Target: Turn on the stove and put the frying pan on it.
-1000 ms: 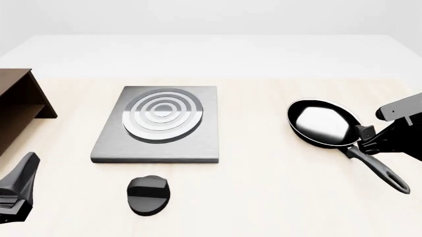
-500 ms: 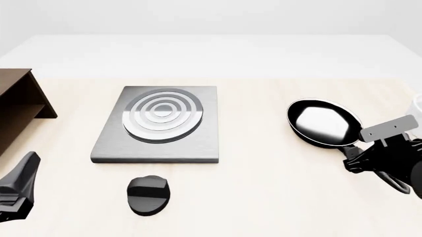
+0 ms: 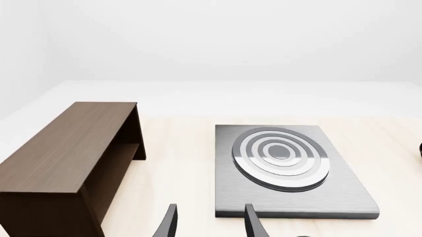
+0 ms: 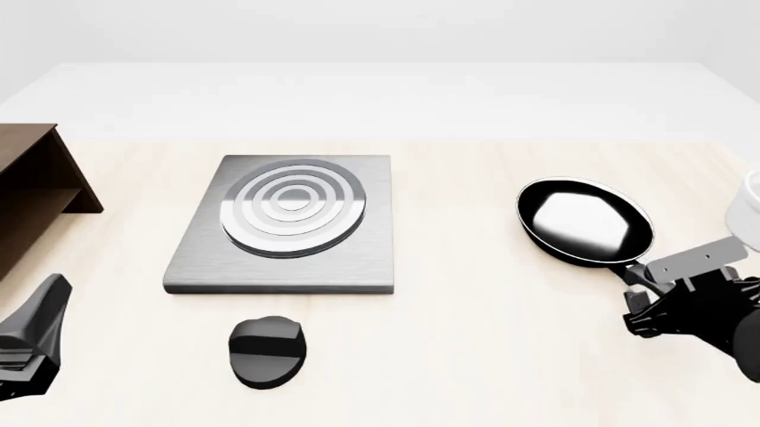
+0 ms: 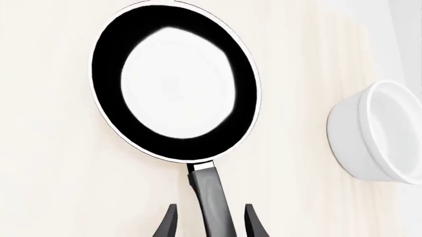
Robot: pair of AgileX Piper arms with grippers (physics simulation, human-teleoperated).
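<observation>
My right gripper point(image 5: 209, 222) has dropped down along the frying pan point(image 4: 585, 221) handle over the last second, and its jaws now stand apart on either side of the handle, not yet closed. That sets up the grasp. The pan sits on the table point(image 4: 475, 320) to the right of the stove point(image 4: 285, 224), well apart from it, with bare tabletop between for carrying. A white cup point(image 5: 376, 132) lies near the pan (mind it on lift). My left gripper point(image 3: 208, 224) hovers with jaws apart near the knob point(image 4: 267, 350), which is untouched.
</observation>
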